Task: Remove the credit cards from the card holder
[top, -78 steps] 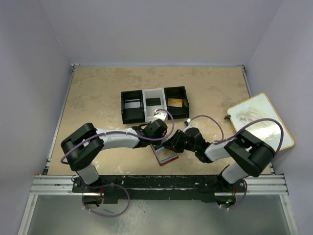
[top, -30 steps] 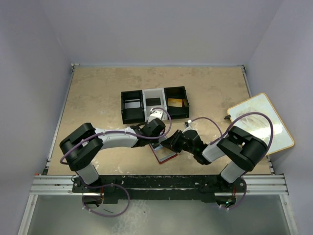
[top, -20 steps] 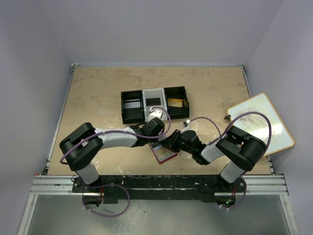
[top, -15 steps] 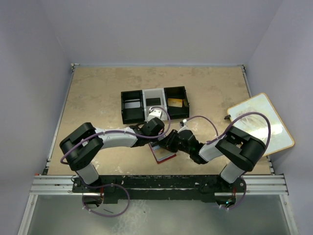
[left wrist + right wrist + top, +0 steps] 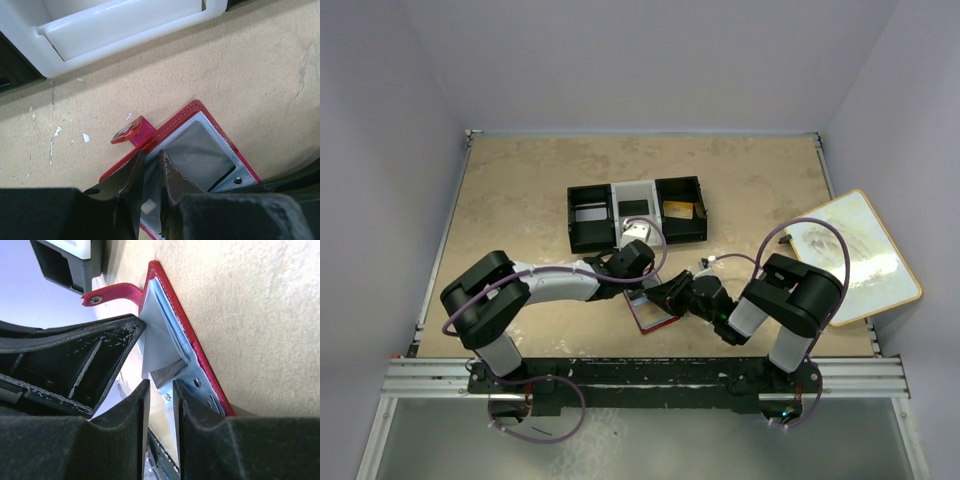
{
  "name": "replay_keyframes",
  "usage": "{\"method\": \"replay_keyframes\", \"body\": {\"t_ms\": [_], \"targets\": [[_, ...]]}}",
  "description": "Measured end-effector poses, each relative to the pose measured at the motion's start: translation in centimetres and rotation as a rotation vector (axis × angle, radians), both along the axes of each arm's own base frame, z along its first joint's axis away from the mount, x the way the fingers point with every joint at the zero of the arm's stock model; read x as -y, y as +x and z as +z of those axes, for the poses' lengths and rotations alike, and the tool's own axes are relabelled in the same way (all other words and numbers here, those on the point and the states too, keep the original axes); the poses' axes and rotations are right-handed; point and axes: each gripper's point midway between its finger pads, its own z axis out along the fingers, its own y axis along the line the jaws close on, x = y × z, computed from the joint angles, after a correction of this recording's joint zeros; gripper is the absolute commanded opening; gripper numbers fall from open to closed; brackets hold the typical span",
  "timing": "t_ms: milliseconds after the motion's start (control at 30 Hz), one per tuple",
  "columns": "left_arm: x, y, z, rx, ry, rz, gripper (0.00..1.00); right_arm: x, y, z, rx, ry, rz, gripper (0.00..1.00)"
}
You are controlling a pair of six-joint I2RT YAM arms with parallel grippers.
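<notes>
1. A tan table stands between pale lilac walls, with both arms bolted at its near edge.
2. The left arm reaches right across the near half of the table toward the centre.
3. The left gripper points down at the left edge of the holder. Its jaws are almost together, with only a thin slit between them. The tips sit on the red border, and I cannot tell whether they pinch it.
4. A tray with black, white and black compartments lies at mid-table, just far of the grippers and apart from the holder.
5. The holder lies open and flat on the table at the near centre, between the two grippers. Its blue-grey panels face up, and a red snap tab sticks out at its far-left corner.
6. The right gripper comes in low from the right. Its jaws are still partly open, closing beside a pale sheet lifted from the holder's inside. I cannot tell whether it is a card or a pocket flap.
7. The right arm folds back to its base at the near right.
8. A cream board lies at the table's right edge.
</notes>
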Motion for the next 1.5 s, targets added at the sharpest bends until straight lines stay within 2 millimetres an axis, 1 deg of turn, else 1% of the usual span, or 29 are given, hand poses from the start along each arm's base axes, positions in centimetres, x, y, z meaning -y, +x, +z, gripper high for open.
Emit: {"method": "replay_keyframes", "body": {"t_ms": [200, 367, 533, 567, 667, 800, 867, 1133, 1500], "targets": [[-0.2, -0.7, 0.0, -0.018, -0.037, 0.002, 0.13, 0.1, 0.2, 0.1, -0.026, 0.020, -0.032, 0.27], [-0.4, -1.0, 0.0, -0.028, -0.053, 0.011, 0.13, -0.1, 0.3, -0.1, -0.033, -0.001, -0.028, 0.20], [-0.5, -1.1, 0.0, -0.029, -0.054, 0.013, 0.13, -0.1, 0.3, -0.2, -0.028, -0.013, -0.020, 0.17], [-0.5, -1.1, 0.0, -0.029, -0.054, 0.013, 0.13, -0.1, 0.3, -0.2, -0.026, -0.014, -0.019, 0.14], [-0.5, -1.1, 0.0, -0.029, -0.054, 0.013, 0.13, -0.2, 0.2, -0.3, -0.021, -0.020, -0.009, 0.09], [-0.7, -1.2, 0.0, -0.034, -0.049, 0.014, 0.13, -0.1, 0.1, -0.4, -0.012, -0.032, 0.002, 0.08], [-0.8, -1.3, 0.0, -0.038, -0.047, 0.015, 0.13, -0.2, 0.1, -0.4, -0.008, -0.040, 0.007, 0.05], [-0.8, -1.5, 0.0, -0.044, -0.049, 0.015, 0.13, 0.0, 0.0, 0.3, 0.008, -0.088, 0.028, 0.04], [-0.8, -1.5, 0.0, -0.046, -0.048, 0.017, 0.12, 0.4, -0.7, 1.0, 0.021, -0.119, 0.065, 0.05]]}}
